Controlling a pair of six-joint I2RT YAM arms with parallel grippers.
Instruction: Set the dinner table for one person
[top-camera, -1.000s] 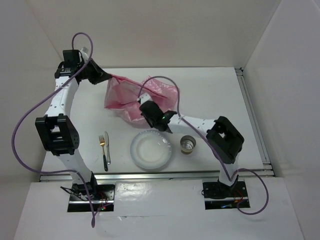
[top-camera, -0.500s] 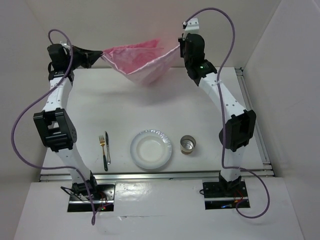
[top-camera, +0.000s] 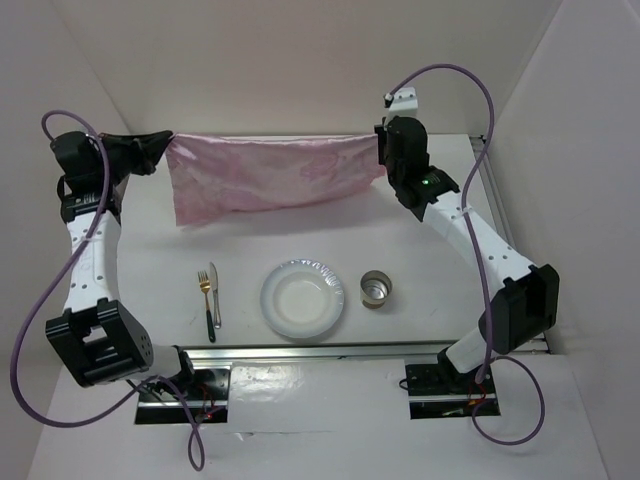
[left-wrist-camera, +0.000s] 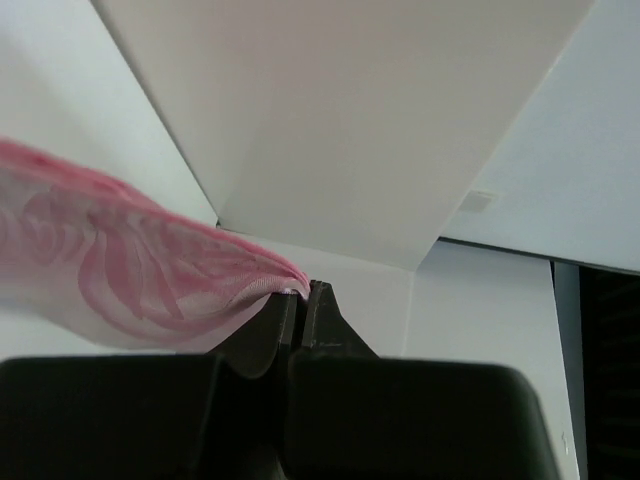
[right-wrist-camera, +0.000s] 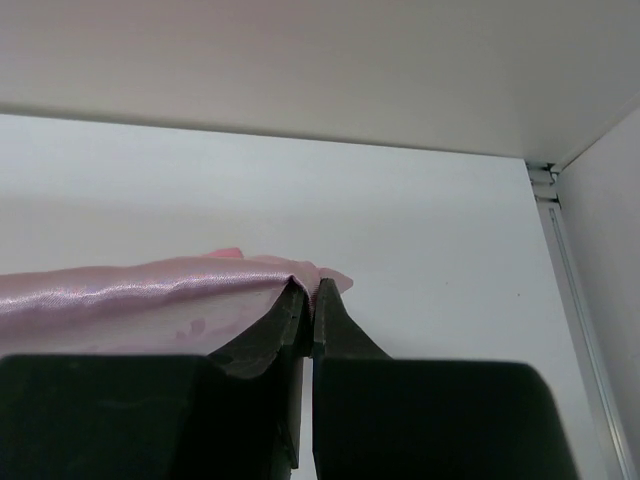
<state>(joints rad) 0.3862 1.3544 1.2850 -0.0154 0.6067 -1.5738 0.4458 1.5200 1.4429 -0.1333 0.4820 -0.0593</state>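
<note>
Left arm extends up and outward, left gripper held above the far-left corner of the dinner table. Right arm reaches to the far edge, right gripper slightly lower than the left. Each pair of jaws is pinched closed on one end of the pink cloth.

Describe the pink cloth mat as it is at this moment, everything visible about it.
The pink cloth mat is a shiny, satin-like rectangle with a faint darker swirl pattern. It is stretched wide over the far part of the dinner table, its top edge taut. The left gripper pinches one upper corner and the right gripper the other, both sets of jaws shut on the fabric. Its lower edge hangs loose, lower at the left; whether it touches the table is unclear.
</note>
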